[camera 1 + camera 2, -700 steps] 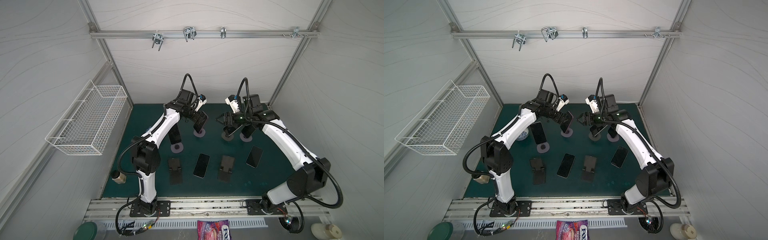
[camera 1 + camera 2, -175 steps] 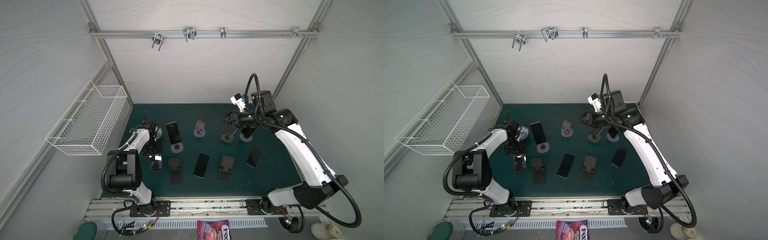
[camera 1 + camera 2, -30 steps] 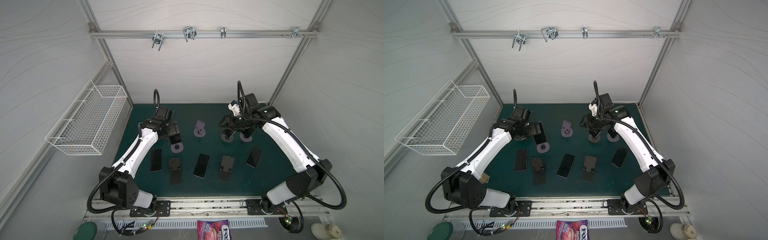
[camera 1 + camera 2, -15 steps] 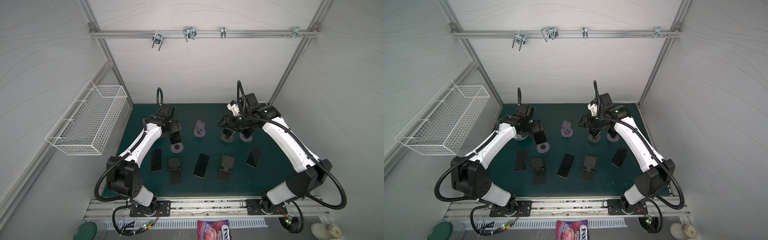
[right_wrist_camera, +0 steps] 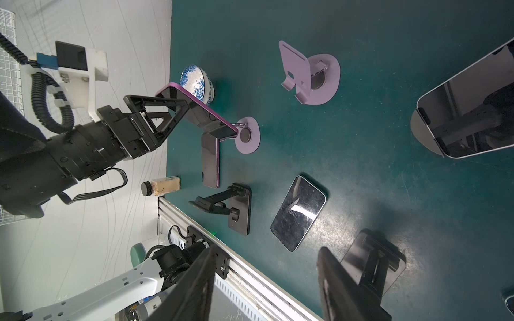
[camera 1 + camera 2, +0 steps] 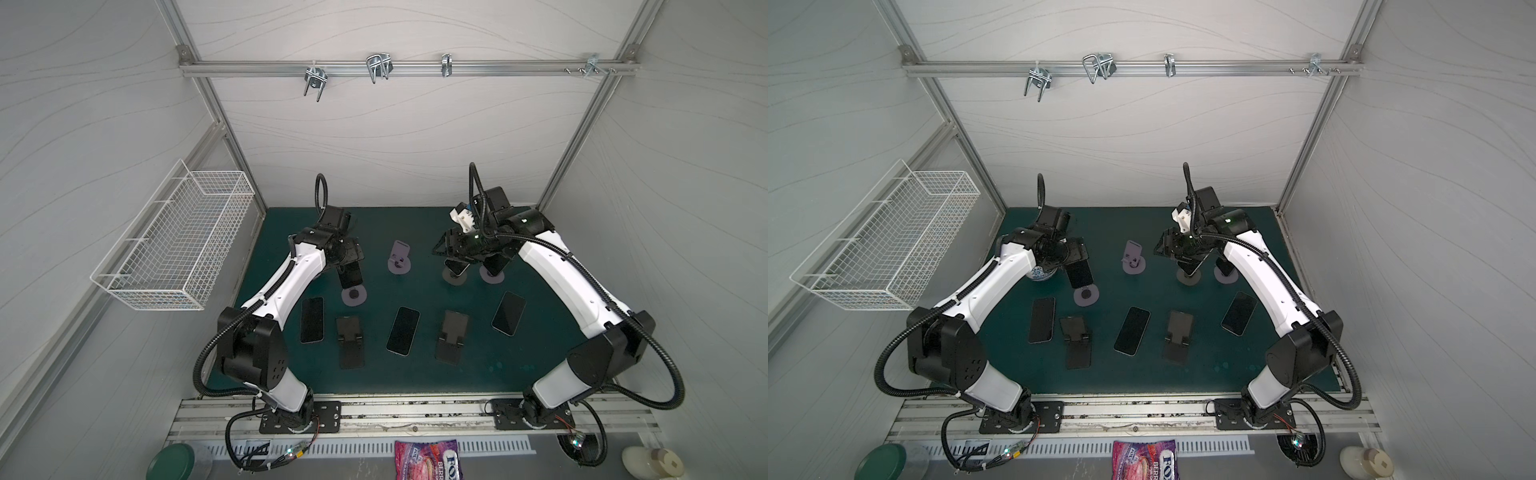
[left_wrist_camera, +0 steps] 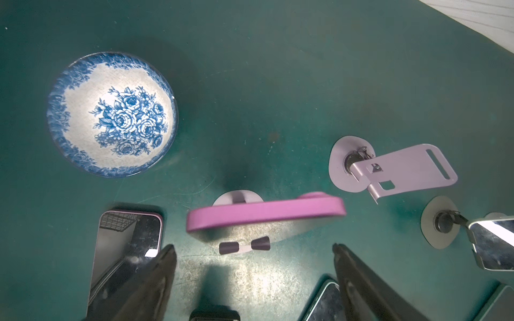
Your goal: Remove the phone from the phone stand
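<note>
Purple-cased phone (image 5: pixel 211 119) stays on its lilac round stand (image 5: pixel 247 139); left gripper's (image 7: pixel 253 248) open fingers now narrow astride it, right gripper's (image 5: pixel 265 251) fingers open, empty

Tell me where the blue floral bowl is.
In a top view the bowl sits on the green mat's left side, half under the left arm, just beside the purple-cased phone on its stand.

Mat (image 7: pixel 250 69) is seen matt green, scuffed w/ pale wear marks. Bowl (image 7: pixel 111 114) is glazed, glossy ceramic. Phone (image 7: pixel 264 215) is edged by smooth matt pink case. Flat phone (image 5: pixel 297 212) is shown w/ glossy, mirror-like glass. Stand (image 5: pixel 249 141) looks satin lilac metal; black stand (image 5: pixel 239 208), matt plastic.
</note>
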`<state>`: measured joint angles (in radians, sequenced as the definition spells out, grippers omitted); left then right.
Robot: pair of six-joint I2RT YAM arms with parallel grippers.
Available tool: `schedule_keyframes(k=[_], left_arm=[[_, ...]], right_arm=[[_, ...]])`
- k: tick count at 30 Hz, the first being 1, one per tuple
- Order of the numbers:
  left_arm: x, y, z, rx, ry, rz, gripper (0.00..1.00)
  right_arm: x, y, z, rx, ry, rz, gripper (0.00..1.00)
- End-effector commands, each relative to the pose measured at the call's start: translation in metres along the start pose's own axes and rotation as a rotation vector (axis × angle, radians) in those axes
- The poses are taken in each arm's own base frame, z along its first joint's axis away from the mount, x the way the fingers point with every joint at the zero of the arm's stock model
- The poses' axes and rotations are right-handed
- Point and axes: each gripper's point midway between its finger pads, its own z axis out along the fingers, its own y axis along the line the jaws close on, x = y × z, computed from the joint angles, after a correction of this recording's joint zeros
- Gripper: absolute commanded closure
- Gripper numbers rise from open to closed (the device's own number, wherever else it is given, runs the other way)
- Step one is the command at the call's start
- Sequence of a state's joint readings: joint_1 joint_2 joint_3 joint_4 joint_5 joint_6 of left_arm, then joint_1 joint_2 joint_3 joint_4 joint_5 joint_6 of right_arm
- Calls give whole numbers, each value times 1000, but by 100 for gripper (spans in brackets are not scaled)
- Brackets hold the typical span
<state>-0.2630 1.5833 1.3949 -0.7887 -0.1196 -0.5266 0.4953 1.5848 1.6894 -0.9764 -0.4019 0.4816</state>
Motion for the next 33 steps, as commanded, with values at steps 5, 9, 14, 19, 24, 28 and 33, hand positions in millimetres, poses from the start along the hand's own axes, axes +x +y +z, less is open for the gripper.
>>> schedule_keyframes(k=[5,9,14,19,24,28,33], left_arm=[[-23,-7,-2,-7,-77,1,11],[-23,-12,1,8,-70,3,12],[-22,-16,3,18,-63,6,12],[-22,-15,4,15,-63,11,13],[-23,-16,6,13,-60,14,13],[-22,-17,8,16,-56,12,13],[-23,-17,8,17,-60,13,13]], right_arm=[[-5,7,-3,-17,4,-8,40],[-6,7,-2,-15,5,-9,40],[-7,7,0,-18,13,-4,40],[-9,8,1,-21,14,-1,40],[-11,8,4,-24,19,4,40],[-13,9,5,-27,22,4,40],[-14,11,5,-27,20,0,40]])
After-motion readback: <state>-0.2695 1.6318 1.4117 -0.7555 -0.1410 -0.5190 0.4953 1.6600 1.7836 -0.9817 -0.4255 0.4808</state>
